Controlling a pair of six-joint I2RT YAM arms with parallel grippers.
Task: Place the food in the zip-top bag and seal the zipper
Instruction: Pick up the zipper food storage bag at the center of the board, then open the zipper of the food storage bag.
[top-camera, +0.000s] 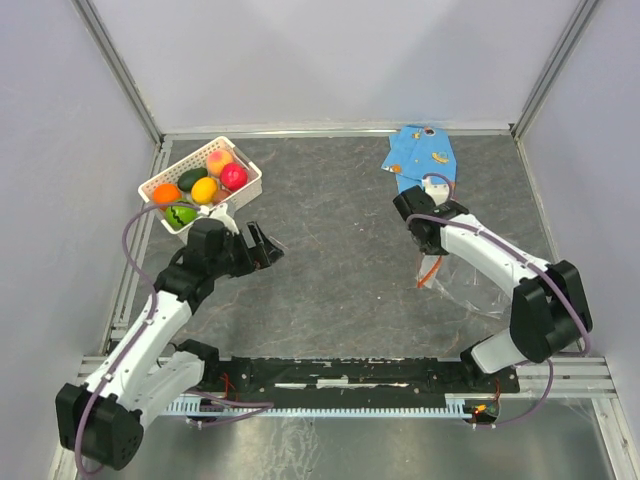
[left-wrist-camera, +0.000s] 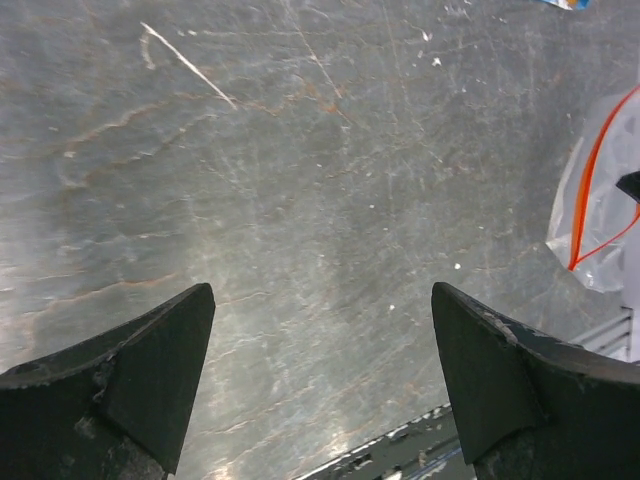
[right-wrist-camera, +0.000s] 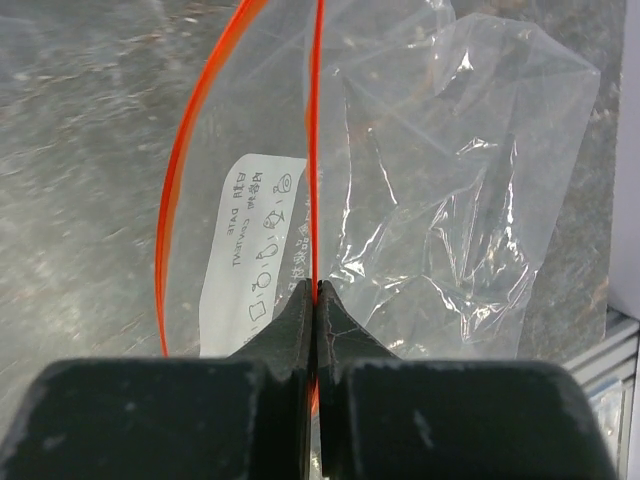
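Several small toy fruits, the food (top-camera: 204, 189), lie in a white lattice basket (top-camera: 250, 187) at the far left. The clear zip-top bag (top-camera: 470, 292) lies on the table at the right, its mouth parted. In the right wrist view my right gripper (right-wrist-camera: 317, 285) is shut on one side of the red-orange zipper (right-wrist-camera: 316, 150), and the bag (right-wrist-camera: 450, 200) hangs beyond with a white label. From above, that gripper (top-camera: 431, 260) sits at the bag's left edge. My left gripper (top-camera: 268, 250) is open and holds nothing above bare table near the basket. Its wrist view shows the fingers (left-wrist-camera: 160, 360) wide apart and the bag (left-wrist-camera: 612, 215) far right.
A blue patterned cloth (top-camera: 420, 155) lies at the back right, just behind the right wrist. Pale walls with metal posts close the table on three sides. A dark rail (top-camera: 350, 375) with the arm bases runs along the near edge.
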